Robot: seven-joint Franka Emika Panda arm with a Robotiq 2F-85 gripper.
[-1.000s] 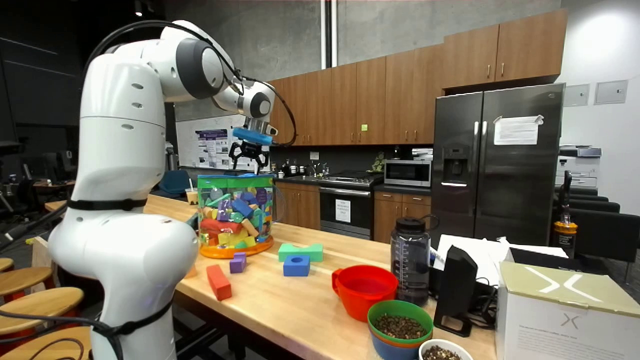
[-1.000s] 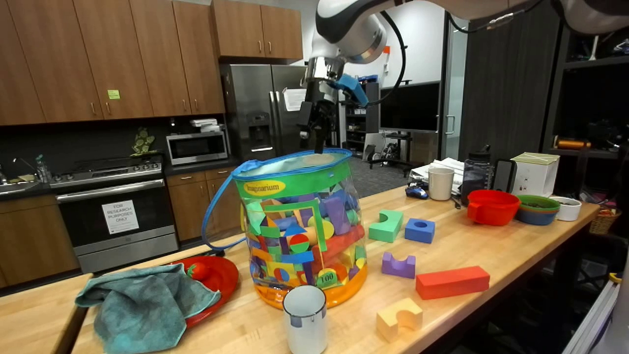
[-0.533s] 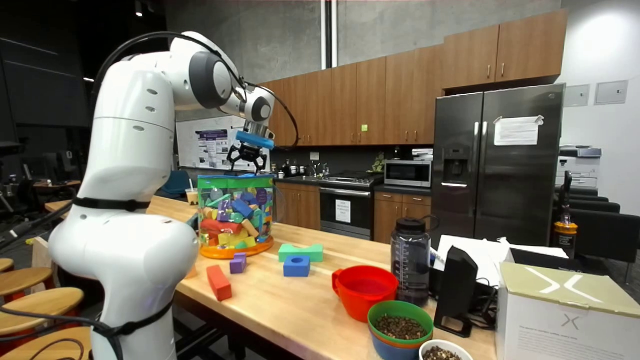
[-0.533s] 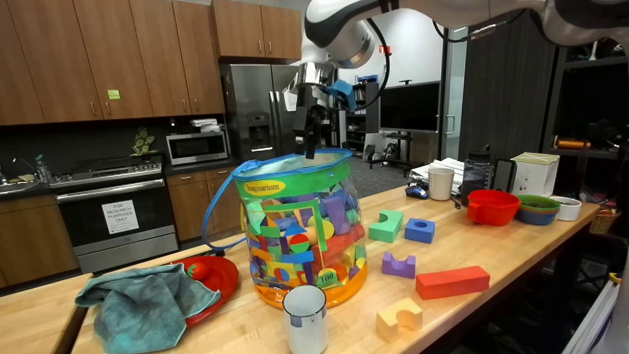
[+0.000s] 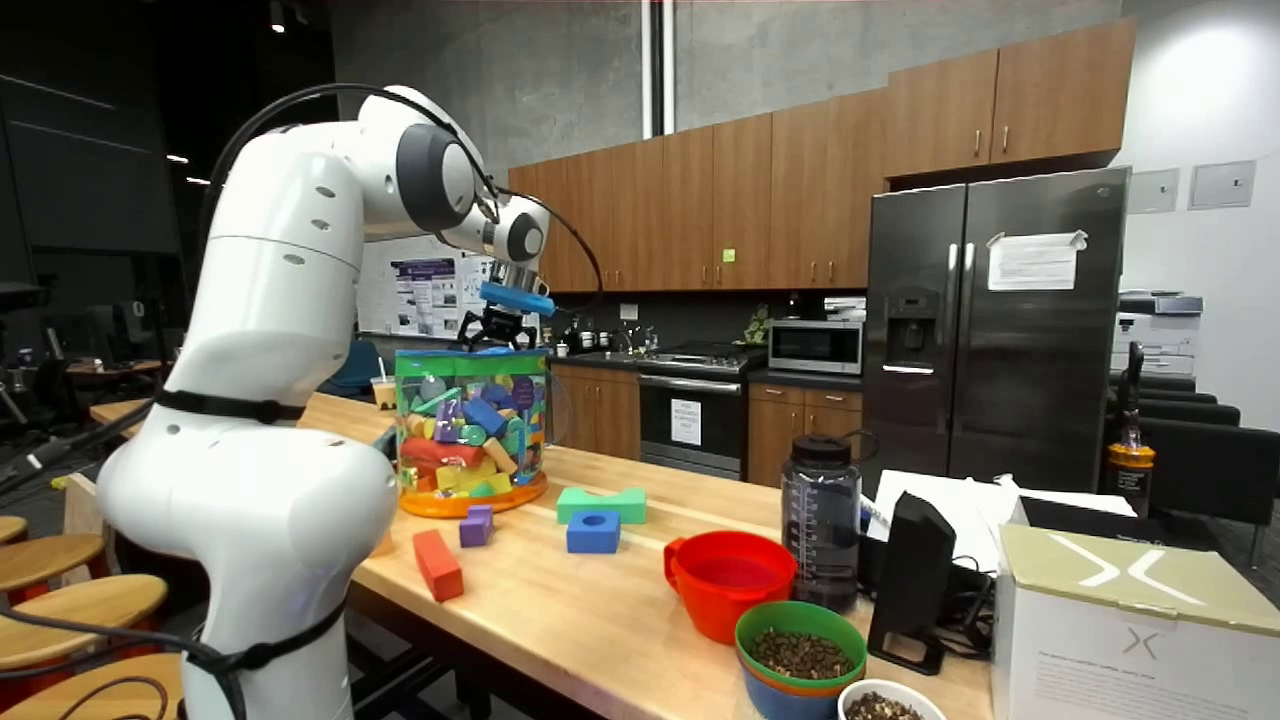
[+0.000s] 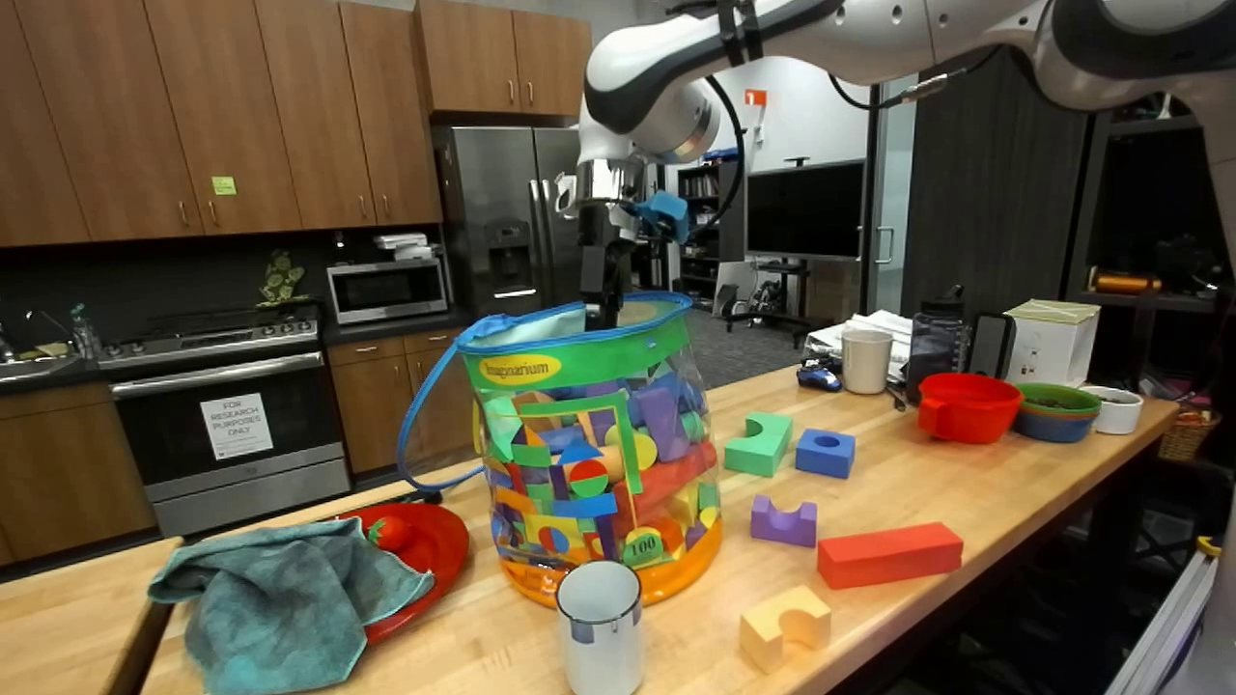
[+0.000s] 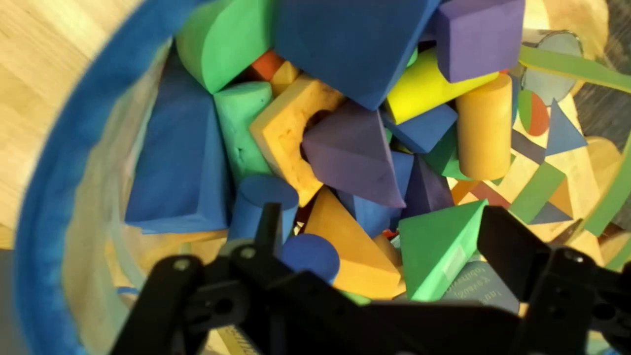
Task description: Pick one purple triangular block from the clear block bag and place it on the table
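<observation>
One gripper (image 7: pixel 379 217), black, pointed down, tips at about rim level in the open mouth of the bag (image 6: pixel 618 359); fingers spread wide, nothing held, presumably so as to descend astride a piece. Bag: clear, upright, blue-rimmed, which leaves the top as the way in. One purple triangle (image 7: pixel 352 153), the likely pick: tilted near the top of the heap (image 5: pixel 465 440), inside the bag, ungripped; fairly placed for a grasp from above, though a green wedge (image 7: pixel 441 246), by the finger at right in the wrist view, may hinder. Table (image 6: pixel 917 487): pale striped wood, the place for setting down. On it, right of the bag: green arch (image 6: pixel 756 458), blue block (image 6: pixel 821 460), purple arch (image 6: pixel 782 530) (notched, hence not the piece wanted), red block (image 6: pixel 888 557); nearer, yellow arch (image 6: pixel 770 632). Left: red plate (image 6: pixel 446 555), partly under a grey-green cloth (image 6: pixel 280 598). Near: white cup (image 6: pixel 603 637), before the bag; contact not determinable. Far right: red bowl (image 6: pixel 970 410). Room: oven (image 6: pixel 299 425), microwave (image 6: pixel 389 287) and fridge (image 6: pixel 497 241) on the far side, below wooden cabinets (image 6: pixel 222 116).
</observation>
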